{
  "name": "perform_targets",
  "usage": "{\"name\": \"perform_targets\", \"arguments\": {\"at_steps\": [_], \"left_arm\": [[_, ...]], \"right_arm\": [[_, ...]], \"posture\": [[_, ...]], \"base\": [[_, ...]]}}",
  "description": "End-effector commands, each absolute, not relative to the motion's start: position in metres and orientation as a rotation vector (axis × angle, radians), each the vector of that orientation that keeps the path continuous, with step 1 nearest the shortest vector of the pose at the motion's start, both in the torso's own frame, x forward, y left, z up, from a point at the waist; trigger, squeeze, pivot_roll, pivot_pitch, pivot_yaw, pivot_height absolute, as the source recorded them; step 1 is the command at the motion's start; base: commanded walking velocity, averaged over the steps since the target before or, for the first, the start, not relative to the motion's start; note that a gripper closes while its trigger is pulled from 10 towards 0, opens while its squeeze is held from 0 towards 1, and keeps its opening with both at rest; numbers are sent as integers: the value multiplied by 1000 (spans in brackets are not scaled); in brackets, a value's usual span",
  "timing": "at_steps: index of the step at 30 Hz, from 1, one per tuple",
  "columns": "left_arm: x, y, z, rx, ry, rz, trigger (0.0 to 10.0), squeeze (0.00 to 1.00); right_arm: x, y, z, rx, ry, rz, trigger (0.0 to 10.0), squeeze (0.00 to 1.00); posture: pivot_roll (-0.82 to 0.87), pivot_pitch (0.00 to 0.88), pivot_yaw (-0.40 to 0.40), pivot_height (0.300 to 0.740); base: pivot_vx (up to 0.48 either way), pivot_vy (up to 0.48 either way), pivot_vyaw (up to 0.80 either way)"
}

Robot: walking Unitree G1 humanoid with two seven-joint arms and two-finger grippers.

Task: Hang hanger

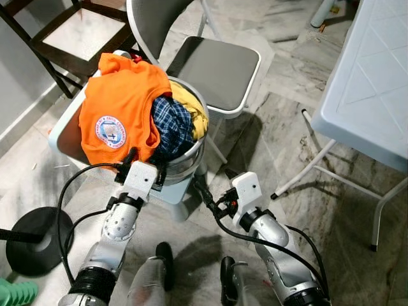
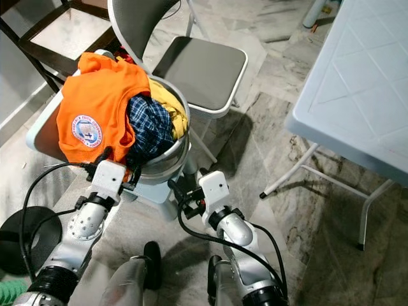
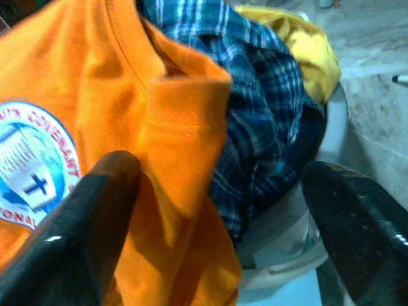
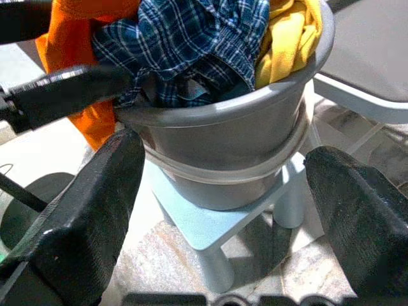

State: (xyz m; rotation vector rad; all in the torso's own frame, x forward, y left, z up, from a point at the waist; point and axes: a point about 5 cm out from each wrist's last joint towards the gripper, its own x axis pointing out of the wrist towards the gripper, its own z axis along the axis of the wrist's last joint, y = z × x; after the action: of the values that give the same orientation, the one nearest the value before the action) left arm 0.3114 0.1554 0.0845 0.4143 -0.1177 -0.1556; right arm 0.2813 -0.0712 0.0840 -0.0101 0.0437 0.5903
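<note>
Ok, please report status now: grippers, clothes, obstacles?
Left gripper open at orange T-shirt. Right gripper open, empty, beside grey tub. Green hangers seen at lower left.

Bucket [image 1: 185,162] of clothes on a small stool [image 1: 171,191] just ahead of both grippers, left gripper [image 1: 141,160] at the shirt [image 1: 118,108] draped over its rim, right gripper [image 1: 205,191] beside the stool, chair [image 1: 217,70] beyond, table [image 1: 370,83] far right.
</note>
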Motion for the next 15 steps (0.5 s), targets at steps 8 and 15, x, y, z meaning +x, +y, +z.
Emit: {"name": "perform_targets", "arguments": {"at_steps": [8,15], "left_arm": [[311,161,73,429,-62,-145,0,0],[310,167,74,436,-77,-117,0,0]], "right_arm": [[277,-75,76,-15,71,578,10000,0],[279,-75,77,-18,69,576,10000,0]], "posture": [[-110,310,5,740],[-108,305,5,740]], "base": [[0,0,0],[0,0,0]]}}
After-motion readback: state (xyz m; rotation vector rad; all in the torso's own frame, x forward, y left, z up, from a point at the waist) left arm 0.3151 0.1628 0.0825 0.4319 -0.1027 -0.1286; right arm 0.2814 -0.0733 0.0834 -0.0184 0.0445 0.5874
